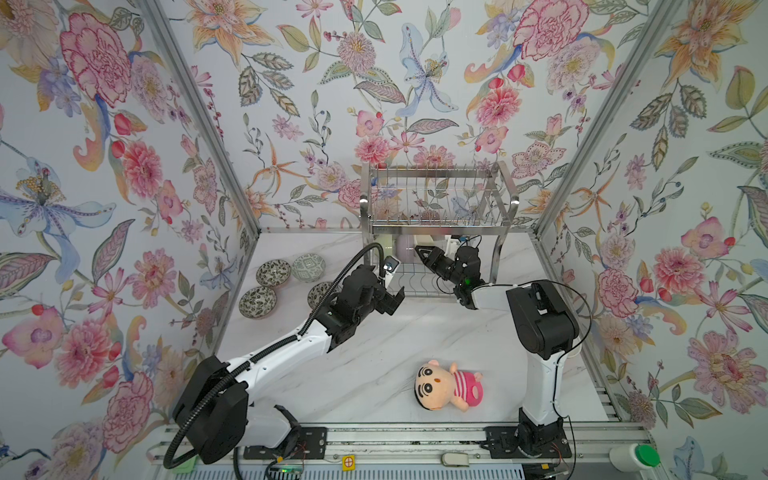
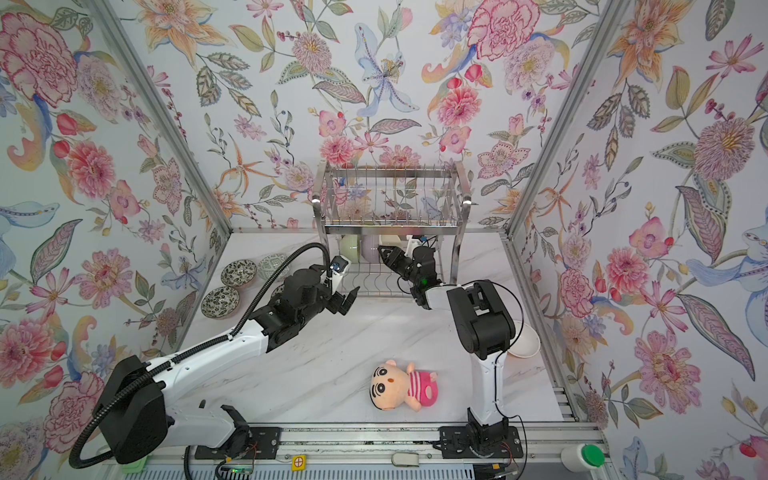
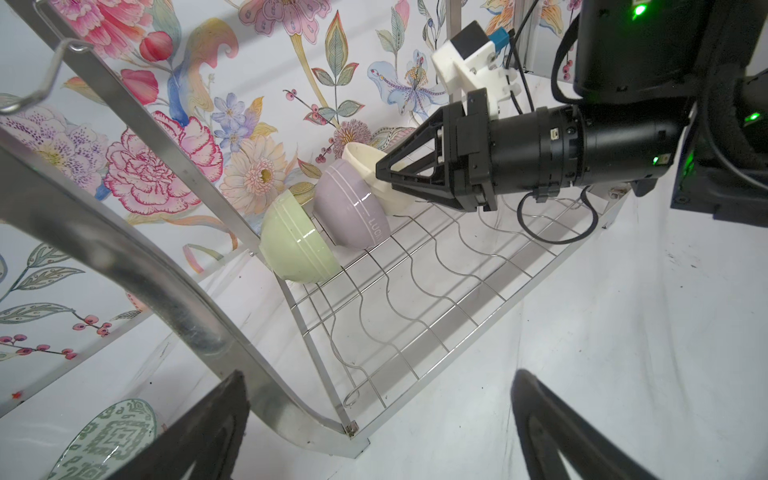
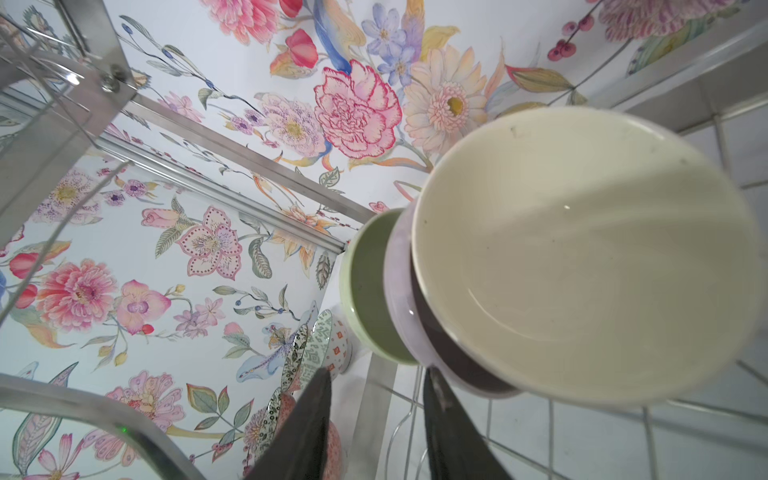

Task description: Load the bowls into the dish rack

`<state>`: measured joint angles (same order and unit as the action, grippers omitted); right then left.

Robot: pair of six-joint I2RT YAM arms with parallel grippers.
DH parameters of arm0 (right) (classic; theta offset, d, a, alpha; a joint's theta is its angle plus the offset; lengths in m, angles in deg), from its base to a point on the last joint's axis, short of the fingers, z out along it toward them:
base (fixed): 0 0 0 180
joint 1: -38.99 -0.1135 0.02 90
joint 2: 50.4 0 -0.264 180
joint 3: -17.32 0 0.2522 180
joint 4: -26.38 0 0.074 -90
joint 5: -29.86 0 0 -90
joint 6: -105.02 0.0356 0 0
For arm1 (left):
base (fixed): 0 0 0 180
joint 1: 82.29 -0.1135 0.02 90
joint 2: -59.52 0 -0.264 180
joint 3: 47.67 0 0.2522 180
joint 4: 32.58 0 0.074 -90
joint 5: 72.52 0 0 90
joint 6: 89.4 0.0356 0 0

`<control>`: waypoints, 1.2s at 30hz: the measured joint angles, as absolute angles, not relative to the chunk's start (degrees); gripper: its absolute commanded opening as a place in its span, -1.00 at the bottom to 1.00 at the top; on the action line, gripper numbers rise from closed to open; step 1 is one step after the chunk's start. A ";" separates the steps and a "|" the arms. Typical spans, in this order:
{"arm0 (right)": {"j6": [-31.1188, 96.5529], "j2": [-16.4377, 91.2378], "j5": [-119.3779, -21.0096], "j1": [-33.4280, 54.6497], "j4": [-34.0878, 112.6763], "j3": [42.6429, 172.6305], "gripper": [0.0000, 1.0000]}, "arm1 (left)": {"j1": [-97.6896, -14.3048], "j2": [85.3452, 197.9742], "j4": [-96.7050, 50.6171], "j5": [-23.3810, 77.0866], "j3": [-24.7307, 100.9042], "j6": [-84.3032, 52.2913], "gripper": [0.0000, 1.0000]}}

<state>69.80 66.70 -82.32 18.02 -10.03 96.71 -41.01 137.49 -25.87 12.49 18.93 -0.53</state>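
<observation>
Three plain bowls lean in a row on the lower tier of the dish rack (image 1: 436, 226) (image 3: 415, 291): pale green (image 3: 295, 245), lavender (image 3: 353, 208) and cream (image 3: 365, 166) (image 4: 582, 257). My right gripper (image 1: 419, 251) (image 4: 376, 386) reaches into that tier, its tip right at the cream bowl. Its jaws stand partly open with nothing between them. My left gripper (image 1: 392, 301) (image 3: 380, 415) hangs wide open and empty by the rack's front left corner. Patterned bowls (image 1: 273, 272) (image 1: 308, 267) (image 1: 257, 302) sit on the table to the left; another shows partly behind the left arm.
A plush doll (image 1: 446, 384) in a pink striped shirt lies on the marble table near the front. A white dish (image 2: 524, 340) sits behind the right arm at the table's right edge. The rack's curved steel leg (image 3: 187, 299) stands close to the left gripper. Floral walls enclose three sides.
</observation>
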 measured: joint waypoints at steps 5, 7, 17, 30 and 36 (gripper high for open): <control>69.36 66.06 -82.32 18.63 -9.94 96.69 -0.21 | -41.01 137.10 -25.89 12.49 18.69 -0.94 0.99; 69.34 66.06 -82.27 18.85 -9.74 96.64 -0.21 | -41.01 136.97 -25.87 12.49 18.51 -0.96 0.99; 65.28 63.94 -80.37 19.38 -1.11 96.64 -0.20 | -41.01 136.42 -25.87 12.29 17.85 -1.31 0.99; 55.64 61.67 -76.50 18.81 11.89 101.02 -0.15 | -40.97 136.42 -25.92 12.31 17.85 -1.84 0.99; 52.82 62.52 -76.39 18.33 13.77 104.40 -0.15 | -40.94 136.42 -25.92 12.27 17.77 -1.81 0.99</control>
